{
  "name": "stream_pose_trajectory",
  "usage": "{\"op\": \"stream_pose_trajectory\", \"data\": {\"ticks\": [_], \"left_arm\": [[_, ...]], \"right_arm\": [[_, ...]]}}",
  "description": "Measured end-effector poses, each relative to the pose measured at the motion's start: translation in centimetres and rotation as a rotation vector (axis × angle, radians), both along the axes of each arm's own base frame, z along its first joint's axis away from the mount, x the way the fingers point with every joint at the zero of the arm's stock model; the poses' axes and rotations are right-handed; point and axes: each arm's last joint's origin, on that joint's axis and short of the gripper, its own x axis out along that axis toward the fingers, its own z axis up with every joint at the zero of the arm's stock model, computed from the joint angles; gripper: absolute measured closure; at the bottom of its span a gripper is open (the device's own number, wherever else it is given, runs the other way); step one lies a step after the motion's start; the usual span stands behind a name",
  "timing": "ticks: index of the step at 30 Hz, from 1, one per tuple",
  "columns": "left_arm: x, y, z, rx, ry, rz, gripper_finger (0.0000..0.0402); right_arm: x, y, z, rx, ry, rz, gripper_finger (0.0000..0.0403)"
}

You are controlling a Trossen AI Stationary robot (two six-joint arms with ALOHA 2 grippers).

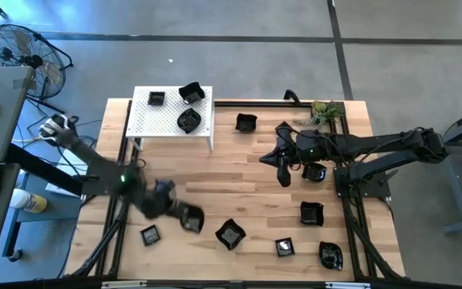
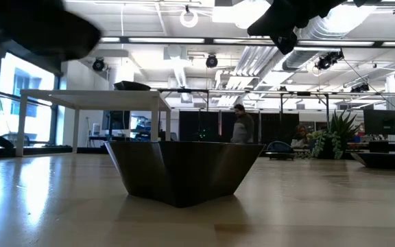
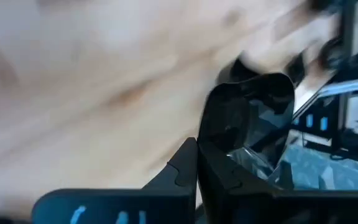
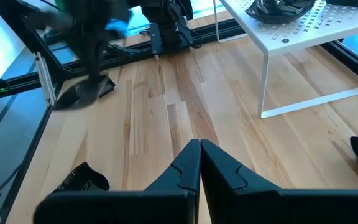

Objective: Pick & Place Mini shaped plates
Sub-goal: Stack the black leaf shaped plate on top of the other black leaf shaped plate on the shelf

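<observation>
My left gripper (image 1: pixel 184 217) is pinching a mini plate (image 1: pixel 192 218) — the white stand (image 1: pixel 172 118) lies well beyond it; right gripper (image 1: pixel 283 178) hovers pressed together.

The wooden table (image 1: pixel 239 168) carries scattered black plates (image 1: pixel 311 213), apparently a white stand (image 1: pixel 172 120).

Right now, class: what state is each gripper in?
Left gripper: shut on a black plate.
Right gripper: shut, holding nothing.
</observation>
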Motion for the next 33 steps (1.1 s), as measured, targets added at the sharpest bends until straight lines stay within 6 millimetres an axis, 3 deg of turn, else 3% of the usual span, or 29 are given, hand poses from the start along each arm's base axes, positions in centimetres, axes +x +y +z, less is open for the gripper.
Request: {"op": "stream_pose_trajectory", "data": {"ticks": [8,13,18,23,29,33], "left_arm": [[0.3,8.5,6.3,0.202,-0.067,-0.058,0.0401],[-0.5,13.7,10.2,0.264,-0.089,-0.037,0.0401],[-1.6,18.7,12.6,0.314,-0.109,-0.020,0.0401],[-3.1,22.9,13.2,0.349,-0.040,-0.016,0.0402],[-3.3,27.7,12.1,0.343,0.000,-0.069,0.0401],[-3.5,29.8,10.9,0.338,0.056,-0.125,0.0401]], "right_arm": [[0.0,0.0,0.0,0.000,0.000,0.000,0.0396],[0.0,0.0,0.0,0.000,0.000,0.000,0.0396],[0.0,0.0,0.0,0.000,0.000,0.000,0.0396],[0.0,0.0,0.0,0.000,0.000,-0.001,0.0396],[0.0,0.0,0.0,0.004,0.000,0.005,0.0396],[0.0,0.0,0.0,0.013,-0.001,0.004,0.0396]]}}
